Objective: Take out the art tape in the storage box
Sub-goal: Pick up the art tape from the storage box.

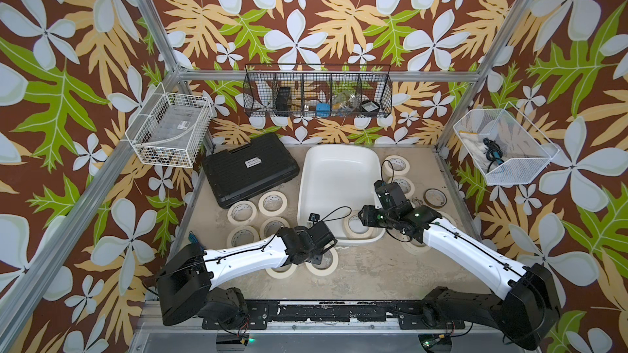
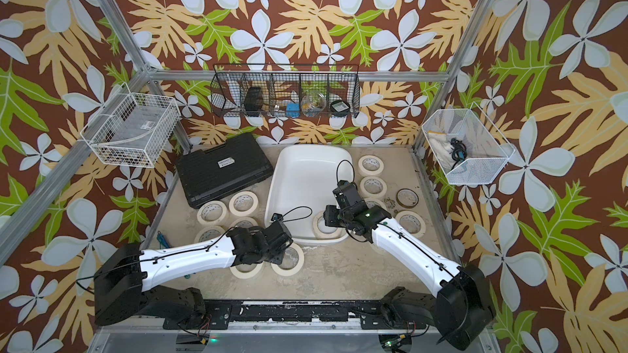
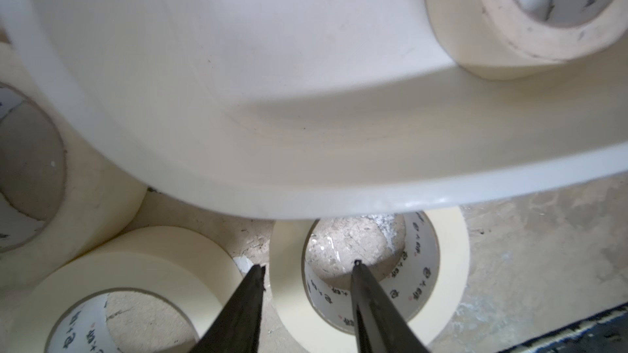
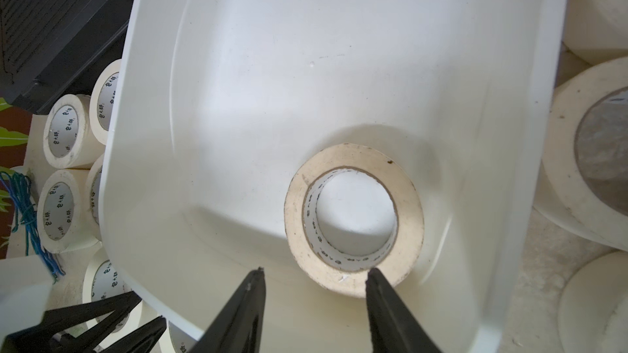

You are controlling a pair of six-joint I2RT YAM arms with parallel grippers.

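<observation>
Lying flat at the box's [image 4: 238,62] near end, one tape roll [image 4: 353,156], right gripper [image 4: 314,269] spread empty over it; left gripper [image 3: 307,264] spread loose astride another roll's [image 3: 453,259] wall on the bench [image 3: 543,266].

Left arm [image 1: 244,258] low and extended, left jaws parted, right arm [image 1: 462,249] angled inward, right jaws parted and empty

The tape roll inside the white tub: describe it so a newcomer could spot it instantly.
Find the large white plastic storage tub mid-table, beside the black ribbed hard case. One cream masking tape roll lies flat at its near end. It alone sits inside; the other rolls lie on the tabletop.
</observation>
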